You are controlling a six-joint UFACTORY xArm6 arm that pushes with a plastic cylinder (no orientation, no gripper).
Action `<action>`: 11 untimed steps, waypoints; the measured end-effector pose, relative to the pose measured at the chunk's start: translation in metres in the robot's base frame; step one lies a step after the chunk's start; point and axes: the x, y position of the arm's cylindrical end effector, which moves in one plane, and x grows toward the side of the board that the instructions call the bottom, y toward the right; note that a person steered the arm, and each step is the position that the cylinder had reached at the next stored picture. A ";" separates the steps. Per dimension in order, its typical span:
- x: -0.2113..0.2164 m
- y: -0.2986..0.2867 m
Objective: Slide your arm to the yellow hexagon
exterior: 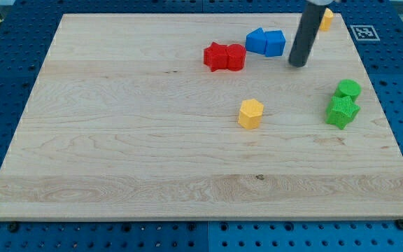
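Observation:
The yellow hexagon [250, 113] lies on the wooden board [117, 140], right of the middle. My tip [297, 64] is up and to the right of it, with a clear gap between them. The rod comes down from the view's top edge. The tip stands just right of the two blue blocks [266, 43] and touches no block.
Two red blocks [224, 57] lie side by side left of the blue ones. A green cylinder [348, 89] and a green star block [342, 111] sit near the right edge. Another yellow block [325, 19] is partly hidden behind the rod at the top right.

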 end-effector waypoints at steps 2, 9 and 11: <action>0.039 -0.126; 0.148 -0.086; 0.130 -0.079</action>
